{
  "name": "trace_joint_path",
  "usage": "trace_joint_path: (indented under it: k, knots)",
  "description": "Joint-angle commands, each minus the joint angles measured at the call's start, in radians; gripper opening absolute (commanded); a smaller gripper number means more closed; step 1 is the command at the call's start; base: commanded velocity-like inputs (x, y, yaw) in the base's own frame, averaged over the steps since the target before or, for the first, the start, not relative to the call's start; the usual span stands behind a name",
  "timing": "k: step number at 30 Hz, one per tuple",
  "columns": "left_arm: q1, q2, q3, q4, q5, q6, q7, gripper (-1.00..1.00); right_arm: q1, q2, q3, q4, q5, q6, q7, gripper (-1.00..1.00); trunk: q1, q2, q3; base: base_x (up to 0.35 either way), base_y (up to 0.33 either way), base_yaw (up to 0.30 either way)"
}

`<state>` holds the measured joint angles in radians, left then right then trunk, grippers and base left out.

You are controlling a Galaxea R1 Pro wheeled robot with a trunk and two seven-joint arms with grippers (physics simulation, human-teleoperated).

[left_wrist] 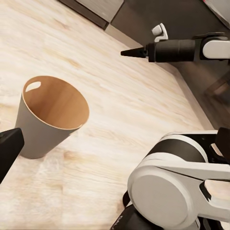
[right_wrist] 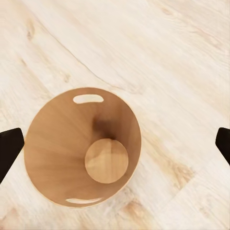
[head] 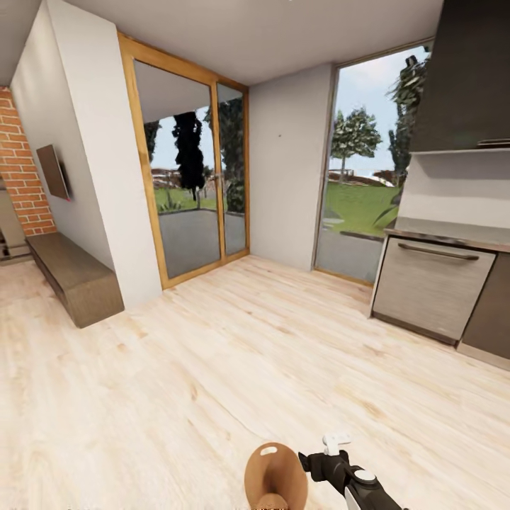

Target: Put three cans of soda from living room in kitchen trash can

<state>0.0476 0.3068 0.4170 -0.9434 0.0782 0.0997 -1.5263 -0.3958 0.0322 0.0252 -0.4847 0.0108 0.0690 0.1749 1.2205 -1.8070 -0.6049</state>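
While the head view covers the room, the trash can appears there at the near edge, standing upright on the pale wood floor, with the right arm just beside it on the right. Farther off, the same view shows wood-framed glass doors left of centre, a red brick wall at the left edge, a low bench along the left wall, and a kitchen cabinet with a bar handle at the right.

The left wrist view adds the bin's outside wall, pale grey and tapering toward its base, with a handle slot near the rim. It also shows the right gripper from the side, held above the floor and apart from the bin; from this angle the fingers read as a single dark point, so the gap cannot be told here.

The right wrist view looks straight down into the trash can: brown interior, round bottom, two handle slots, nothing inside. The right fingertips sit at opposite edges of that picture, spread wide, holding and touching nothing.

One dark left fingertip shows near the bin's wall; the left claw's opening cannot be told.
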Motion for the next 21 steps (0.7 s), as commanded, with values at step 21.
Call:
trace_joint_path:
  k: [21]
  knots:
    - [0.000, 0.000, 0.000, 0.000, -0.001, 0.000, 0.000, 1.00, 0.000, 0.000, 0.001, 0.000, 0.000, 0.000, 0.000, 1.00, 0.000, 0.000, -0.004, 0.041, 0.008, 0.015]
